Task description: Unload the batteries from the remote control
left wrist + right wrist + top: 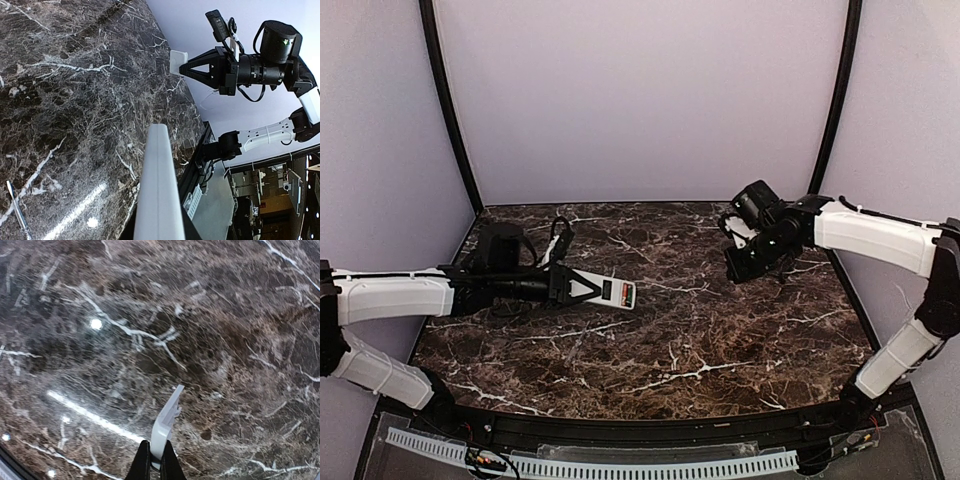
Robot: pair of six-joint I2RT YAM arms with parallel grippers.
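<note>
Progress looked partial: the small white cover plate (165, 425) was off and pinched edge-on between the closed fingers of the right gripper (155, 461), held up above the right rear of the tabletop (720, 340). The left gripper (588, 288) was clamped on one end of the remote control (618, 292), which pointed from the left side toward the middle, well above the marble. No batteries showed in any view, neither on the tabletop nor in the remote, whose visible side carried the dark window and a coloured marking near the free end. By my reading they were yet to be taken out, and the open compartment probably faced away from the cameras. Room was generous: the two grippers stood well apart, with open marble between and in front of them. Limits were the lilac back wall (640, 100) close behind the right arm, the side walls beside each elbow, and the black rail (650, 430) along the near edge
</note>
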